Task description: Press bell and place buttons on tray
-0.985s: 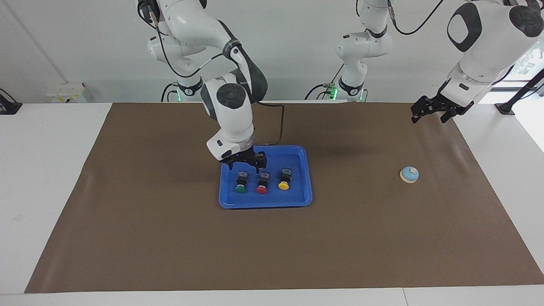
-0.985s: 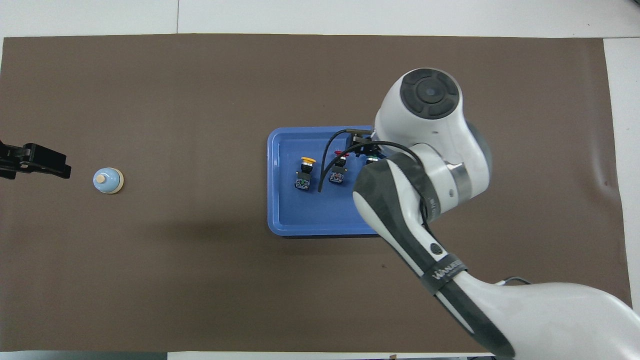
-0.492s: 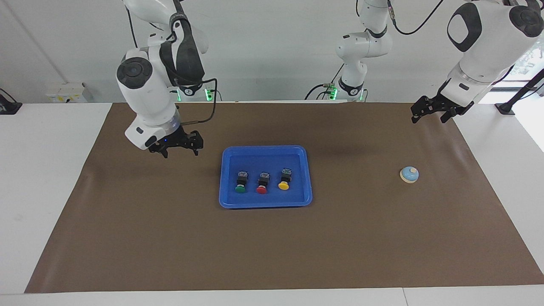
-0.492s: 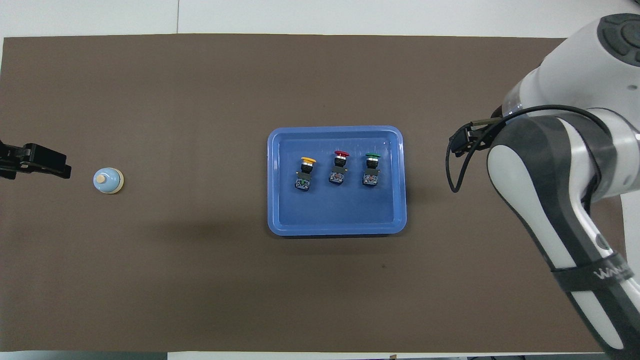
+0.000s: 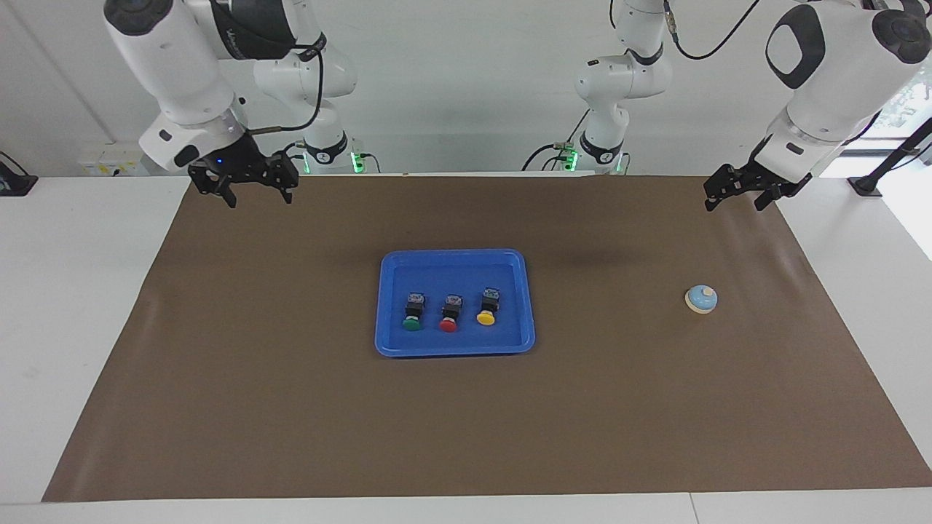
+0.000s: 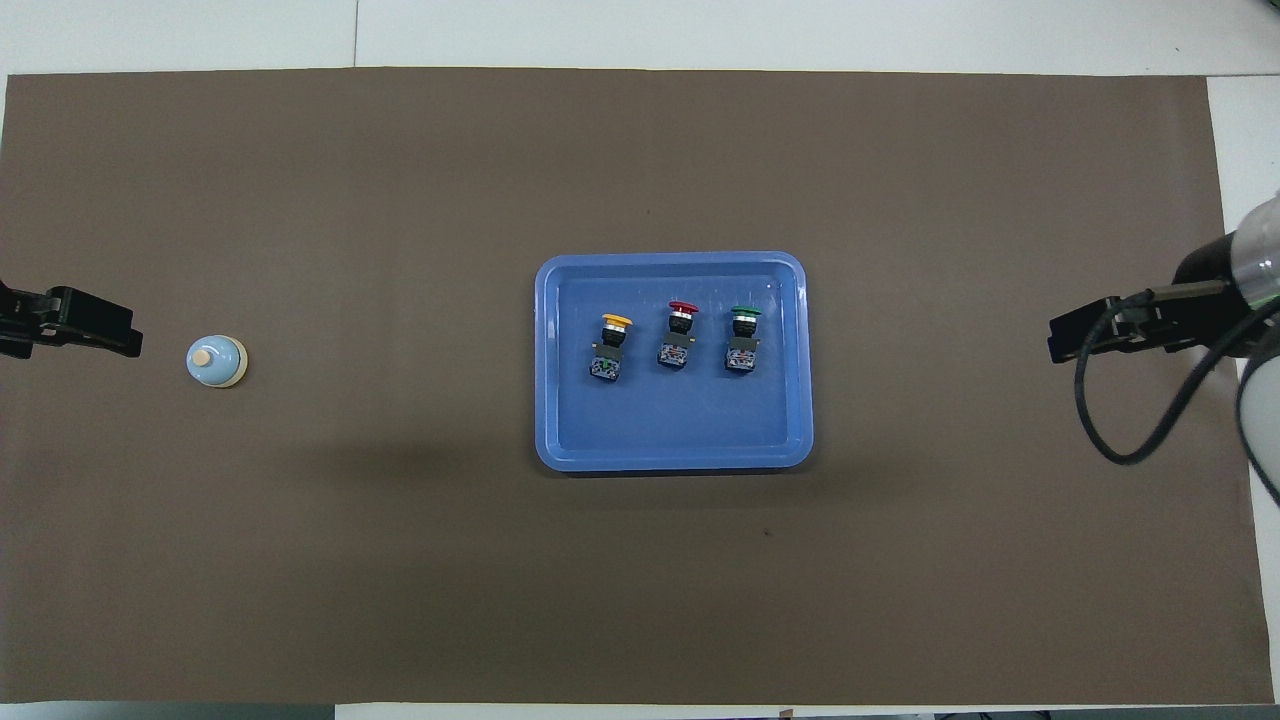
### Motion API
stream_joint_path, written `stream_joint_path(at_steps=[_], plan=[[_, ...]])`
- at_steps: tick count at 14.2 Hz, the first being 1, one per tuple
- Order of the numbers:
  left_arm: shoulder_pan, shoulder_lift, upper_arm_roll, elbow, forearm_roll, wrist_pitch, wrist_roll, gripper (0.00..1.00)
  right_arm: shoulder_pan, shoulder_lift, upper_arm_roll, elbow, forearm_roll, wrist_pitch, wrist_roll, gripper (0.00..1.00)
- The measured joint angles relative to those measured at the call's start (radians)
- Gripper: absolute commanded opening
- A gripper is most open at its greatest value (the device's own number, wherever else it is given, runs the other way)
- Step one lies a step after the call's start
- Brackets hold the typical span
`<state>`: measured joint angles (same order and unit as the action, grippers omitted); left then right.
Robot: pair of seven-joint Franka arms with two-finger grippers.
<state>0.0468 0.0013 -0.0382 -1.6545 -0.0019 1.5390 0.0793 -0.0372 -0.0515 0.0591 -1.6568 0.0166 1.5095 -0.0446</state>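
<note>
The blue tray (image 5: 455, 255) (image 6: 545, 360) lies mid-mat. In it stand three buttons in a row: green (image 5: 412, 311) (image 6: 742, 340), red (image 5: 450, 313) (image 6: 678, 335) and yellow (image 5: 488, 306) (image 6: 612, 345). The light-blue bell (image 5: 701, 298) (image 6: 215, 361) sits alone on the mat toward the left arm's end. My right gripper (image 5: 260, 198) (image 6: 1060, 345) hangs open and empty, high over the mat's edge at the right arm's end. My left gripper (image 5: 734, 204) (image 6: 125, 340) waits open and empty, raised over the mat's edge at the left arm's end, apart from the bell.
A brown mat (image 5: 291, 407) covers most of the white table (image 5: 73, 291). A black cable (image 6: 1120, 440) loops down from the right wrist.
The right arm has pulled away from the tray, where its gripper stood by the buttons, and risen to its own end of the table. The left arm, buttons and bell have not moved.
</note>
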Motion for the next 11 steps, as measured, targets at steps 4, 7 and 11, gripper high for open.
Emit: stream_joint_path(at_steps=[4,7,11], plan=[[0.000,0.000,0.000,0.000,0.000,0.000,0.000,1.00,-0.023,-0.010,0.002,0.003,0.000,-0.006,-0.021,1.00],[0.000,0.000,0.000,0.000,0.000,0.000,0.000,1.00,-0.024,-0.005,0.006,0.003,0.000,-0.005,-0.021,1.00],[0.000,0.000,0.000,0.000,0.000,0.000,0.000,1.00,-0.064,-0.004,0.036,0.003,0.000,-0.005,-0.021,1.00]])
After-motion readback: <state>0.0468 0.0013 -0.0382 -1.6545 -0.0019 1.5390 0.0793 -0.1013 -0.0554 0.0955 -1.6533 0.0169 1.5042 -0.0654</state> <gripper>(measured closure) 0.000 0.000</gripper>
